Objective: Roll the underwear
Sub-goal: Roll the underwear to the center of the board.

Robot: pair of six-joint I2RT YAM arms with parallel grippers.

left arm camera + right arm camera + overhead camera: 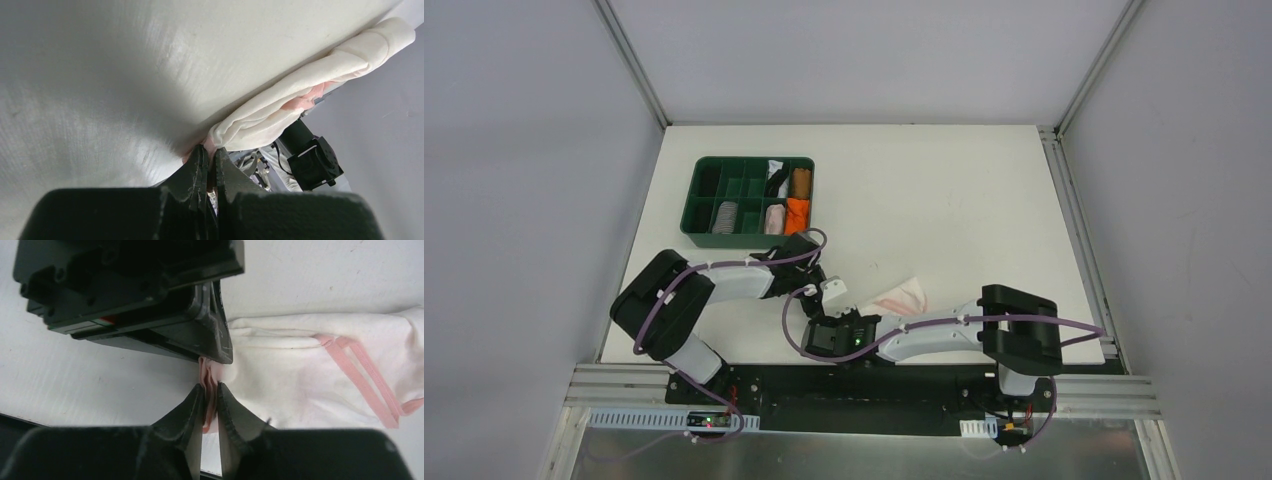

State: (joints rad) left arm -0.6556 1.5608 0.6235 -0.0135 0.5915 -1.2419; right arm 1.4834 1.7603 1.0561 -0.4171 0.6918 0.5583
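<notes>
The pale pink-white underwear [902, 296] with pink edging lies bunched on the white table, near the front edge and between the two arms. My left gripper [211, 150] is shut on its near corner, with a bit of pink fabric pinched at the fingertips, and the cloth [300, 85] stretches away up and to the right. In the top view the left gripper [844, 298] reaches down from the left. My right gripper [209, 390] is shut on the folded pink edge of the same corner, right beside the left gripper's black body [150, 305]. The rest of the cloth [300, 370] spreads to the right.
A green compartment tray [707, 232] stands at the back left. It holds rolled cloths: orange [797, 212], brown [801, 182], grey [724, 216] and pink [774, 218]. The table's front edge runs just in front of the grippers.
</notes>
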